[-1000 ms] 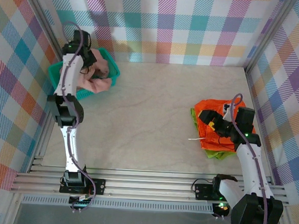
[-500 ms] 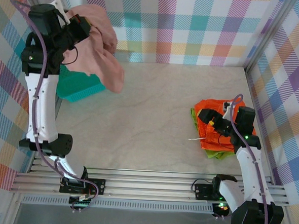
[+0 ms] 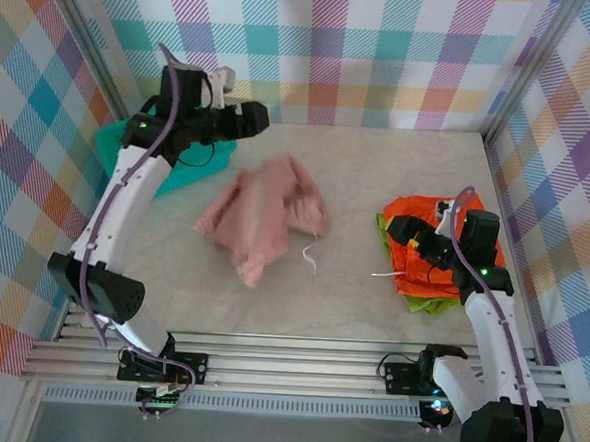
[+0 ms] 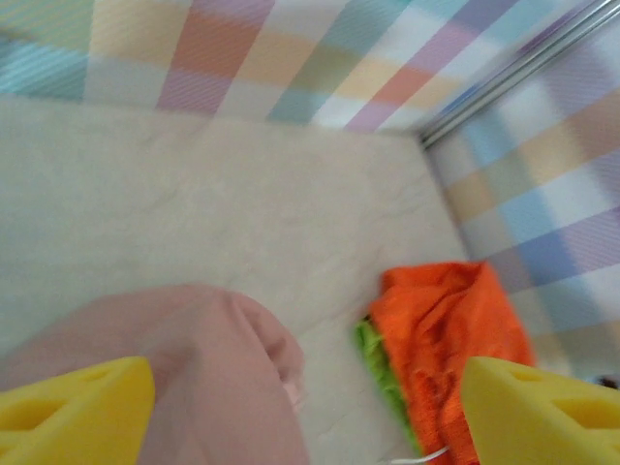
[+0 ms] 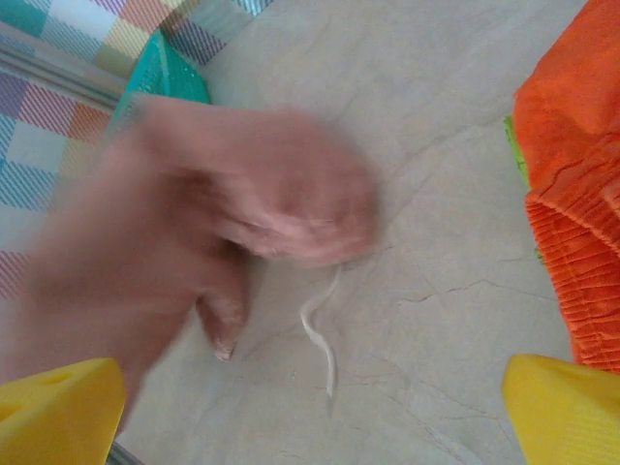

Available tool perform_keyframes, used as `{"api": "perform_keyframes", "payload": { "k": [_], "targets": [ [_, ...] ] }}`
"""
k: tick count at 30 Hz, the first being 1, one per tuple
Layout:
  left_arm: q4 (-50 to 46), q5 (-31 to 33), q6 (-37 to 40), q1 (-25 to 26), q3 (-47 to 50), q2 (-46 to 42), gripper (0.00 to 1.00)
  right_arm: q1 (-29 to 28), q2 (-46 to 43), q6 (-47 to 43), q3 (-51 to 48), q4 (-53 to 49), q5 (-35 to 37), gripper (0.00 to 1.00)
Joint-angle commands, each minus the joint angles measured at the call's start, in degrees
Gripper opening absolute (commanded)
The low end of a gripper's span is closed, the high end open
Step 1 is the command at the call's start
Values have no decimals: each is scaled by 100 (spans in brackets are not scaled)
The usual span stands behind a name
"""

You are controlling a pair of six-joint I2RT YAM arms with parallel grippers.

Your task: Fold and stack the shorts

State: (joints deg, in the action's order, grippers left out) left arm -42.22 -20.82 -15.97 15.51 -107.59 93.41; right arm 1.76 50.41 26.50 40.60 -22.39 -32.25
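Note:
The dusty pink shorts (image 3: 263, 214) are falling crumpled over mid-table, blurred in the right wrist view (image 5: 223, 203), their white drawstring (image 5: 320, 334) trailing in the air. My left gripper (image 3: 258, 119) hangs open above and behind them, near the back wall; its wrist view has the pink cloth (image 4: 213, 378) below its spread yellow fingertips (image 4: 77, 407). The orange shorts (image 3: 419, 279) rest on the lime green shorts (image 3: 425, 305) at the right. My right gripper (image 3: 403, 228) stands open at that stack's left edge, and nothing is between its fingers (image 5: 562, 412).
A teal mesh basket (image 3: 186, 169) sits at the back left, partly under the left arm. Plaid walls close in the table on three sides. A white cord (image 3: 386, 275) pokes out from the stack on the right.
The left arm lifted the pink shorts out of the basket, swung them right and let go. They are still falling towards the table. The right arm has barely moved.

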Motion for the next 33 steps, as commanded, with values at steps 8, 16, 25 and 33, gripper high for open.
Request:
{"api": "perform_keyframes", "payload": {
  "k": [8, 16, 25, 33],
  "targets": [
    [247, 1551, 177, 879, 2510, -1771, 100, -1420, 744, 406, 380, -26, 1415, 99],
    [788, 2003, -1597, 1488, 5408, -3264, 95, -2132, 1825, 1346, 593, 786, 1816, 99],
    [1168, 1910, -3934, 2396, 7315, -3897, 85, -2179, 1835, 1568, 611, 948, 2184, 99],
    [2358, 976, -5074, 2710, 7768, -2932, 73, -2180, 1644, 1612, 425, 921, 2247, 100]
  ]
}}
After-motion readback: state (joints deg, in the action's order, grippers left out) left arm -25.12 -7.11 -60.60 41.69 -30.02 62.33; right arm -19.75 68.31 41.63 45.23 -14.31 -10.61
